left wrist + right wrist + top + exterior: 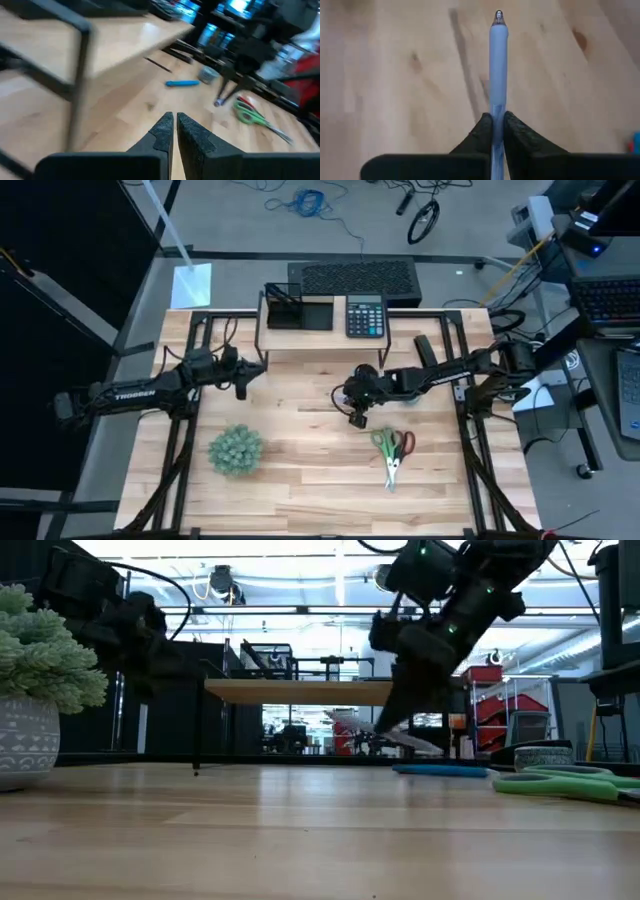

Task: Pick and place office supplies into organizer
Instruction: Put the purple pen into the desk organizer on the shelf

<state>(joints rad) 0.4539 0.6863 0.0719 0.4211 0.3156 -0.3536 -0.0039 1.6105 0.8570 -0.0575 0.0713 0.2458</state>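
At frame centre, the right gripper (pixel 498 131) pinched a blue pen (pixel 498 65). Held near its middle, it might pivot and miss the organizer (pixel 298 307). The left gripper (pixel 174 131) sat closed, empty.

Grey floor (pixel 250 225) with a blue cable (pixel 308 201) — beyond, ceiling strip lights (pixel 300 610) and red shelving (pixel 505 705)

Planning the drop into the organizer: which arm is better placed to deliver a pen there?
Right, probably. The right gripper is already shut on a blue pen above the table. The left gripper is shut and empty, though nearer the organizer.
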